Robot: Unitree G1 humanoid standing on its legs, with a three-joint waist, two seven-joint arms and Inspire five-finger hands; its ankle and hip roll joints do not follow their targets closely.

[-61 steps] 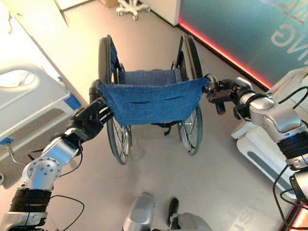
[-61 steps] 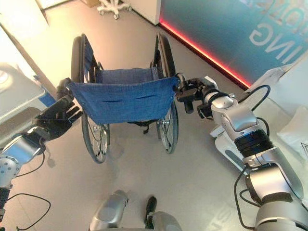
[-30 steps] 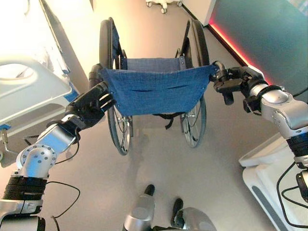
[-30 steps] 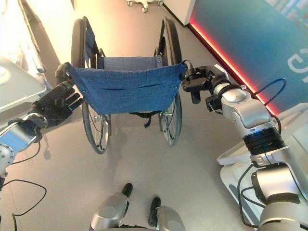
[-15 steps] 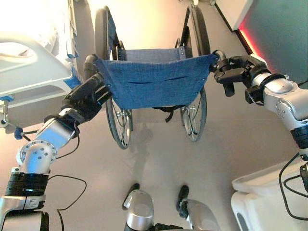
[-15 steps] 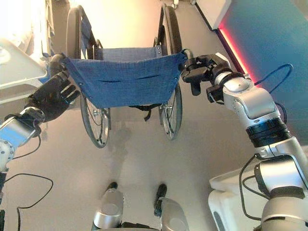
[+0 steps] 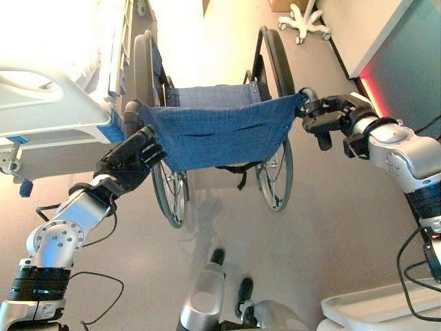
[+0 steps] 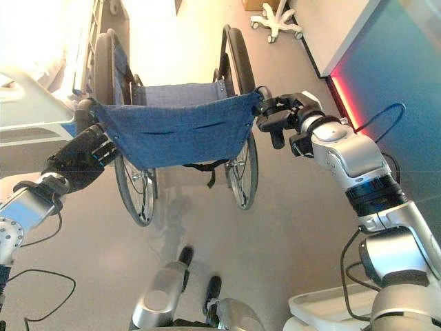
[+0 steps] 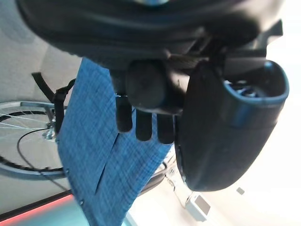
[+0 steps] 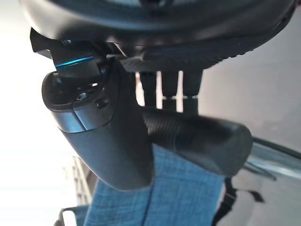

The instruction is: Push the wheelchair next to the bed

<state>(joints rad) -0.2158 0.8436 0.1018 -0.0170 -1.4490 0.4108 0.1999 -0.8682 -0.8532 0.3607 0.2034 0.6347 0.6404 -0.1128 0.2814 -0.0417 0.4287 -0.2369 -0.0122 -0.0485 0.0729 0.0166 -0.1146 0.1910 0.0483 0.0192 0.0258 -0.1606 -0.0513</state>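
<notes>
Left hand (image 7: 131, 160) and right hand (image 7: 322, 118) were each wrapped round a push handle. Wheelchair (image 7: 213, 134) looked rigid, free-rolling; bed (image 7: 55, 121) just beside its left wheel.

One wheelchair (image 7: 220, 127) stands on the floor, with two large wheels, one blue fabric backrest and two push handles. One bed (image 7: 48, 117) lies beside it. One white chair base on castors (image 7: 304, 17) sits farther off. Two robot hands show: the left robot hand (image 7: 131, 162) and the right robot hand (image 7: 325, 117).
</notes>
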